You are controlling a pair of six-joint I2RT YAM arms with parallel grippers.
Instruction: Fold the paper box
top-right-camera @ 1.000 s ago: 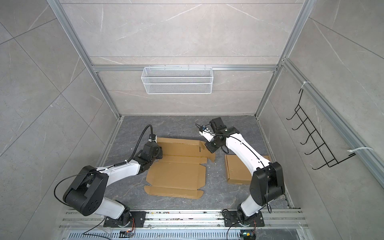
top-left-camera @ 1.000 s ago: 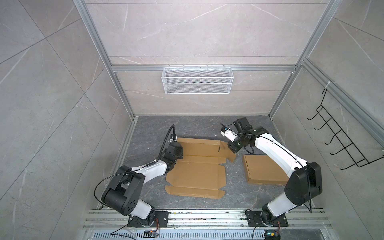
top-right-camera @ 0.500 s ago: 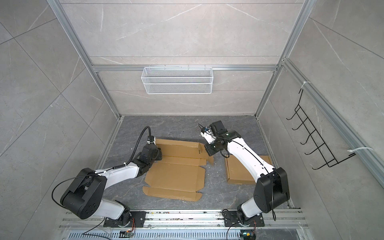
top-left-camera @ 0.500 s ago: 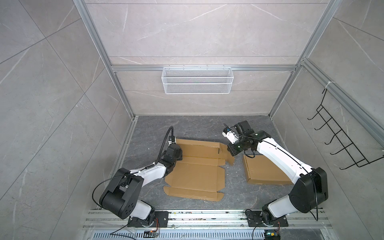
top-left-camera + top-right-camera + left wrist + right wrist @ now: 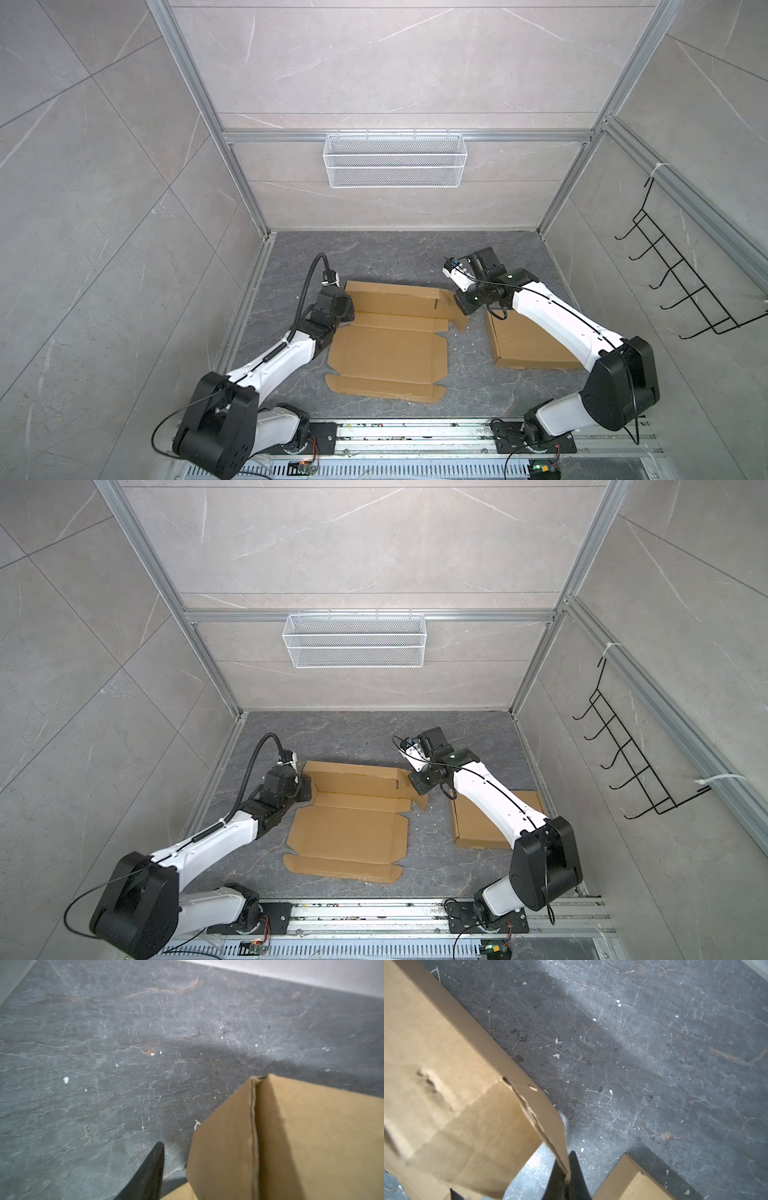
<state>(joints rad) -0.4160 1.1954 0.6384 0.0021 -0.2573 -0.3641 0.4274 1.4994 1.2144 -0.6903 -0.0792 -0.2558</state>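
Note:
The paper box (image 5: 386,353) (image 5: 349,833) lies as a brown cardboard sheet, mostly flat, in the middle of the dark floor, with its far panel partly raised. My left gripper (image 5: 347,309) (image 5: 305,789) is at the sheet's far left corner. In the left wrist view one black finger (image 5: 151,1169) stands apart from the upright corner flap (image 5: 224,1147), with floor between them; the flap hides the other finger. My right gripper (image 5: 463,307) (image 5: 417,789) (image 5: 568,1165) is shut on the edge of the far right flap (image 5: 546,1118) and holds it off the floor.
A second, folded cardboard box (image 5: 523,345) (image 5: 478,825) (image 5: 633,1184) lies flat to the right, partly under my right arm. A white wire basket (image 5: 395,160) hangs on the back wall and a black hook rack (image 5: 673,282) on the right wall. Aluminium rails edge the floor.
My left gripper has opened and let go of the left corner flap. My right gripper, still shut on the right flap, has come slightly toward the front.

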